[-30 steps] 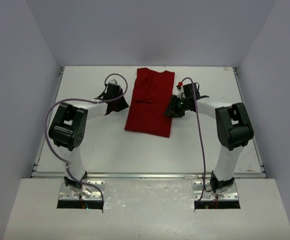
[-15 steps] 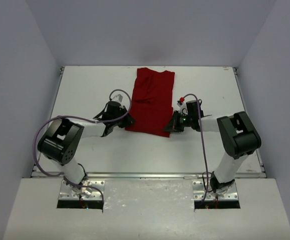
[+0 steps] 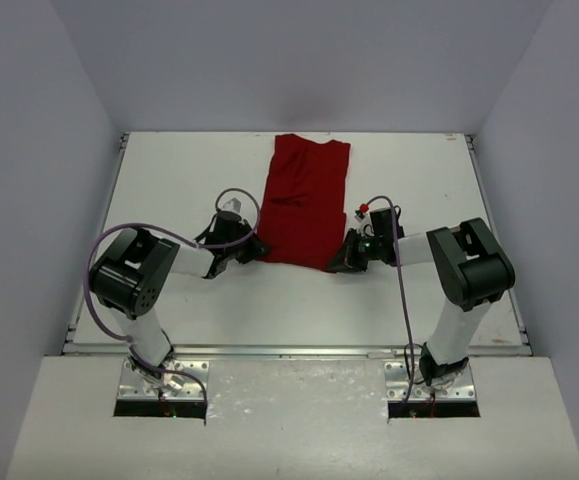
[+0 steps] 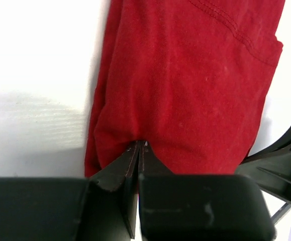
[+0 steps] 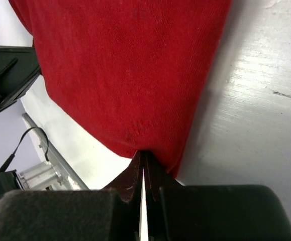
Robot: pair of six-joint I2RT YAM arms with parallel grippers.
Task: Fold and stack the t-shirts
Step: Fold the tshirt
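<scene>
Left gripper (image 3: 255,248) is pinched tight on the near-left corner of the shirt (image 3: 304,205), and the right gripper (image 3: 343,258) is clamped on the near-right corner. In both wrist views the jaws are closed to a sliver with red cloth puckering at the tips. Both arms lie low and stretched across the table (image 3: 169,180), one on each side of the hem.

The shirt lies flat in the far middle of the table as a long, narrow strip. Its far end is close to the back edge and its near hem is in the grippers. No sleeves stick out at the sides. A stitched edge runs across the top layer in the left wrist view, so I'd say the sides are already folded in. That looks like the first half of the fold done.

What's left, by my read, is the lengthwise fold, which means lifting this hem together and carrying it to the far end. Both corners need to rise evenly or the strip will skew. As for stacking, only this one garment is in sight, so no pile has been started.
</scene>
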